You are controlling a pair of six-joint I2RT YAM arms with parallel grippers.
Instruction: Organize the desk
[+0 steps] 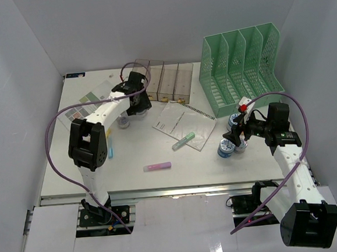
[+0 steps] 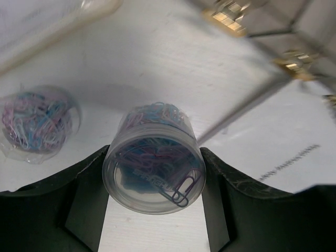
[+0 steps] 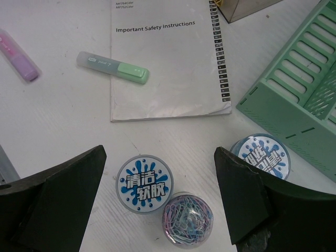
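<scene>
Snugly, left hand point(image 2: 154, 207) gripping paperclip jar point(image 2: 154, 170), right hand point(image 3: 160, 210) spread wide

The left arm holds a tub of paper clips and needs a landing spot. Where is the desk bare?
Bare desk runs along the near rail, right of the pink highlighter. Another open patch lies between the blue pen and the booklet. It is crowded beside the green rack, where three tubs cluster under the open right gripper.
</scene>
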